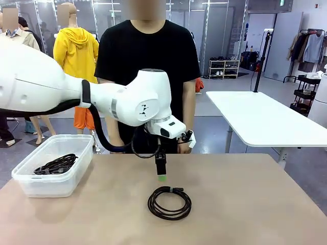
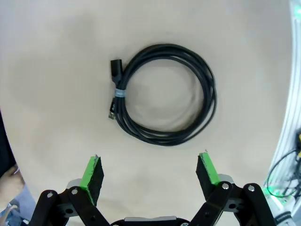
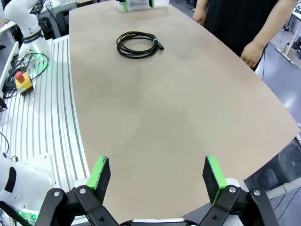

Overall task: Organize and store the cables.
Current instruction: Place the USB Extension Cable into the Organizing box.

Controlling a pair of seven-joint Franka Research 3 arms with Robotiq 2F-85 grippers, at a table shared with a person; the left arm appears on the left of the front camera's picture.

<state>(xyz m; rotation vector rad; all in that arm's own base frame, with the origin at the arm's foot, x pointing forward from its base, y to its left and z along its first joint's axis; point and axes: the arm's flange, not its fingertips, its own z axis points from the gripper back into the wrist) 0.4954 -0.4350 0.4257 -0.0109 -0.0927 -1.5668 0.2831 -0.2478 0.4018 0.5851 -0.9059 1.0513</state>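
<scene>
One black cable coil [image 1: 152, 205] lies flat on the tan table, bound by a small pale band, with a plug at its end. My left gripper [image 1: 161, 172] hangs open just above and behind it, pointing down. In the left wrist view the coil [image 2: 120, 92] lies ahead of the open left gripper [image 2: 149, 167], apart from both green pads. A second coiled cable [image 1: 56, 164] rests inside the clear plastic bin [image 1: 76, 168] at the table's left. My right gripper [image 3: 156, 172] stands open over the bare near table, far from the coil [image 3: 120, 45].
A person in a black shirt stands at the far edge, one hand [image 1: 184, 145] by the table, also seen as a hand [image 3: 251, 54] in the right wrist view. A red emergency stop button [image 3: 22, 80] and wires lie on the ribbed rail beside the table.
</scene>
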